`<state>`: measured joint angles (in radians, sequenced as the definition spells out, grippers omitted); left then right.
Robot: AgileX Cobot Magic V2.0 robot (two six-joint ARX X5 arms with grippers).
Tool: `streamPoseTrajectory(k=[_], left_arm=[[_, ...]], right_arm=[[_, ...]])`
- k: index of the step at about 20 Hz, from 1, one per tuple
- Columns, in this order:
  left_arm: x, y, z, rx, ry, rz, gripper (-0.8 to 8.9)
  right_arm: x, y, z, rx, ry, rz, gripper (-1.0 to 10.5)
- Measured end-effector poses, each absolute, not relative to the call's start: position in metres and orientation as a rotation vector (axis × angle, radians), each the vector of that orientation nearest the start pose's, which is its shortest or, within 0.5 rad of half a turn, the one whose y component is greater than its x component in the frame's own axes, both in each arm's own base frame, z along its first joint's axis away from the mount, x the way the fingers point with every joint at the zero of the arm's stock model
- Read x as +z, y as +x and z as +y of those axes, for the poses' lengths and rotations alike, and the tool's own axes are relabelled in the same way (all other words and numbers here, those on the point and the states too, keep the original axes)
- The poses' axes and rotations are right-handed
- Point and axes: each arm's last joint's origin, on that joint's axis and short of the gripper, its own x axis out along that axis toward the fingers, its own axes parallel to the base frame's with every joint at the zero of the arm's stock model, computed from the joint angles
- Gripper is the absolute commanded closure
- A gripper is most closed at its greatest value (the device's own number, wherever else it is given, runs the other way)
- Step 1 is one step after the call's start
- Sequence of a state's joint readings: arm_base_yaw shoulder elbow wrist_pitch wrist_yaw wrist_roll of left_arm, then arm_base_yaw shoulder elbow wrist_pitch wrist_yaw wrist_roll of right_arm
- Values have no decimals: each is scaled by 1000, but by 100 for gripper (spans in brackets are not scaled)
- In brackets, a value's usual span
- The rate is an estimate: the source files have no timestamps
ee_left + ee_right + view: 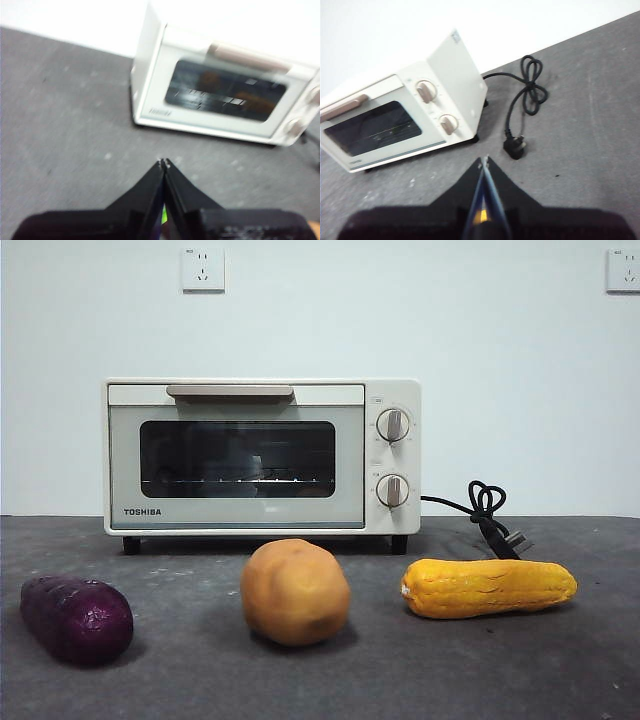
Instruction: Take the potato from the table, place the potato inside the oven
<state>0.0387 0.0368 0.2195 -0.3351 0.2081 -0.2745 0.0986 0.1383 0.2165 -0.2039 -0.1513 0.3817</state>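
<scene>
The tan-orange potato rests on the dark grey table at the front centre, in front of the cream-white Toshiba oven, whose glass door is closed. The oven also fills the left wrist view, and the oven shows with its cord in the right wrist view. My left gripper is shut and empty above bare table short of the oven. My right gripper is shut and empty too, near the plug. Neither gripper shows in the front view. The potato's edge shows at the bottom right corner of the left wrist view, and the potato is out of the right wrist view.
A dark purple oblong vegetable lies at the front left. A yellow corn cob lies to the right of the potato. The black cord coils at the oven's right side. A white wall stands behind.
</scene>
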Motion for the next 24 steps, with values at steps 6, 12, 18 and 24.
streamPoseTrajectory(k=[6,12,18,24], left_arm=[[232,82,-6,-250,-324,257,821],[268,89,-9,-379,-332,363,821],[299,93,-13,-533,-314,454,821],[332,81,-15,-599,-236,498,821]], right_arm=[[241,100,17,286,342,341,959],[284,110,22,420,278,497,959],[326,118,25,537,205,640,959],[359,116,30,669,98,726,959]])
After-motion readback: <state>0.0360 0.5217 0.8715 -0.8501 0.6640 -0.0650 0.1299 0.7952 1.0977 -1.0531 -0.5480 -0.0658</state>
